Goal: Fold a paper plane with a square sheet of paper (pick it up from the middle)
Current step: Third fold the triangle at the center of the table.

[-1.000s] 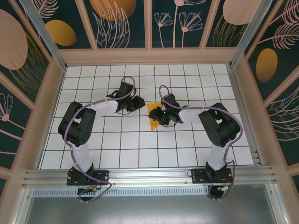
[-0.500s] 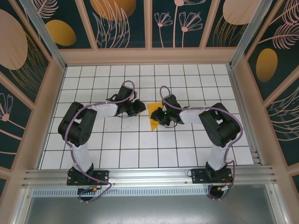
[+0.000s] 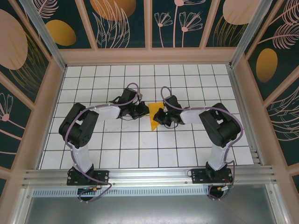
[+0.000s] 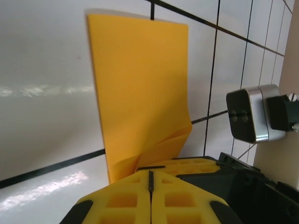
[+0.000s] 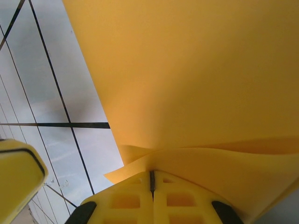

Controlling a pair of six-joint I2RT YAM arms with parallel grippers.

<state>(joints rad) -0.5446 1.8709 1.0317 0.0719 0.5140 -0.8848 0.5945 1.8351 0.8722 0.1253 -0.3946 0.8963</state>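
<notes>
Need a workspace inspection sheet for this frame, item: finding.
Surface: white gridded table, glossy.
Job's things: square sheet of paper, orange-yellow, partly folded, mid-table between the grippers, lifted where it is pinched.
Clutter: nothing seen.
Grippers: right gripper shut on the sheet, left gripper shut on nothing, moving toward it.
Cables: purple cables looped along each arm, off the paper.
Surroundings: floral wall panels on three sides; aluminium rail at the near edge.

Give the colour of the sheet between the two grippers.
Plain orange-yellow, unpatterned. The sheet of paper shows best in the left wrist view.
</notes>
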